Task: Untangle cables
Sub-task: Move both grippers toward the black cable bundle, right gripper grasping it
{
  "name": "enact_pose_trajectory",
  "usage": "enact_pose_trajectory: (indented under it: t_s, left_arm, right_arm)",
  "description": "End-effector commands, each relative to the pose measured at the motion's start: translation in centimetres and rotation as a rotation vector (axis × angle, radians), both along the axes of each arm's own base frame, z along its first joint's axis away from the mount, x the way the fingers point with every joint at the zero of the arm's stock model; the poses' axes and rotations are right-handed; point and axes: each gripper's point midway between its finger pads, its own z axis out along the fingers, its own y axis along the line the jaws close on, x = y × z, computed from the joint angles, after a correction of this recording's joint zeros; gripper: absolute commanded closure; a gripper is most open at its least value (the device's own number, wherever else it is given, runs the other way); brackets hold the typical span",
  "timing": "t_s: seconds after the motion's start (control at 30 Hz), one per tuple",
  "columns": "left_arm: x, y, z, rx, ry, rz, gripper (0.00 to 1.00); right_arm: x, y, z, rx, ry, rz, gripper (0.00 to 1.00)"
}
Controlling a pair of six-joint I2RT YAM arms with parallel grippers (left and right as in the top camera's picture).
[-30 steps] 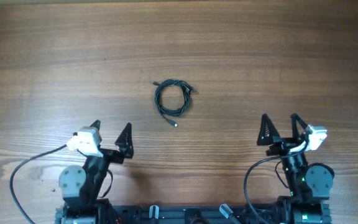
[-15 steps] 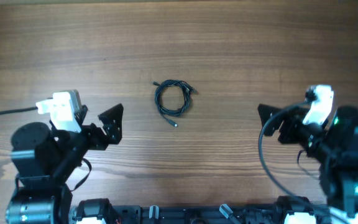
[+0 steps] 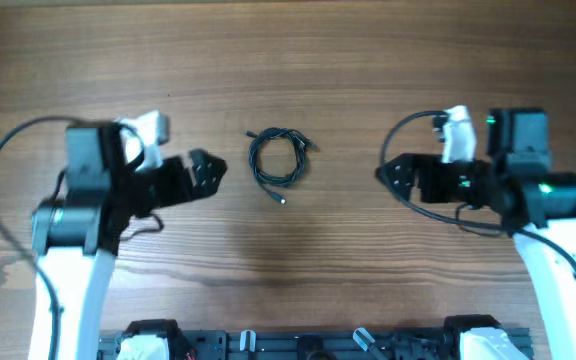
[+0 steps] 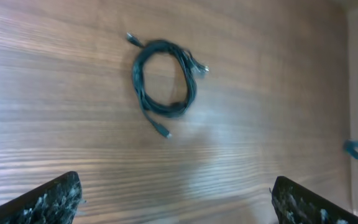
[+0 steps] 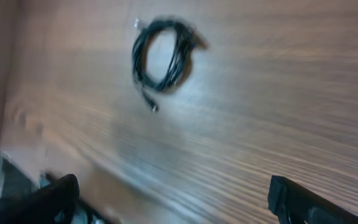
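While the left gripper point(image 3: 208, 168) hangs spread wide and empty, left of the coil, the cables point(image 3: 296, 162) lie mid-table point(image 3: 288, 60) as one small flat loop, touched by nothing. Wire looks thin, light and floppy, so it would likely drag whole if pinched. Best hold is probably the loose plug end point(image 3: 284, 200) trailing toward the robot. Right gripper point(image 3: 388, 173) also wide, empty, right of the coil.

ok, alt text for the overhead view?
A small coil of thin dark cables lies loose mid-way across a wooden table. The left gripper and right gripper flank it on either side, pointing inward, both clear of it.
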Motion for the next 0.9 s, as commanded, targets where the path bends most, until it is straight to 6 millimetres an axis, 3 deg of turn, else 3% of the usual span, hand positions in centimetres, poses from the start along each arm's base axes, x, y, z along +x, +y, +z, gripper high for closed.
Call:
enact_pose_trajectory:
  t_s: [0.0, 0.07, 0.13, 0.17, 0.23, 0.27, 0.37, 0.47, 0.67, 0.87]
  left_arm:
    - [1.4, -3.3, 1.4, -0.009, 0.007, -0.121, 0.00]
    - [2.9, -4.3, 1.7, -0.012, -0.040, -0.148, 0.00]
    - [3.8, -4.3, 2.2, -0.010, -0.087, -0.144, 0.02]
    - [4.0, -4.3, 2.4, -0.006, -0.103, -0.151, 0.10]
    - [4.2, -3.8, 1.8, 0.035, -0.096, -0.141, 0.42]
    - [4.4, -3.1, 1.1, 0.072, -0.078, -0.114, 0.47]
    - [5.1, -1.7, -0.3, 0.128, -0.027, -0.026, 0.36]
    - [5.4, -1.7, -1.1, 0.127, 0.003, -0.018, 0.36]
    - [5.2, -1.3, -1.7, 0.141, 0.034, 0.005, 0.37]
    - [5.0, -1.3, -1.9, 0.143, 0.047, 0.005, 0.40]
  right_arm:
    - [-1.6, 4.0, -1.5, -0.034, 0.011, 0.232, 0.00]
    - [-2.2, 6.0, -4.0, -0.168, 0.015, 0.335, 0.00]
    - [-1.6, 6.9, -5.0, -0.227, -0.010, 0.363, 0.00]
    - [-0.9, 7.6, -5.4, -0.235, -0.036, 0.371, 0.00]
    - [0.9, 8.9, -5.5, -0.207, -0.078, 0.342, 0.00]
    - [2.2, 9.5, -5.5, -0.180, -0.093, 0.298, 0.00]
    - [4.9, 11.0, -6.2, -0.121, -0.106, 0.214, 0.00]
    - [6.3, 12.1, -8.3, -0.080, -0.057, 0.177, 0.03]
    - [6.8, 13.1, -13.4, -0.062, 0.071, 0.153, 0.07]
    - [7.9, 14.6, -13.4, -0.012, 0.047, 0.130, 0.14]
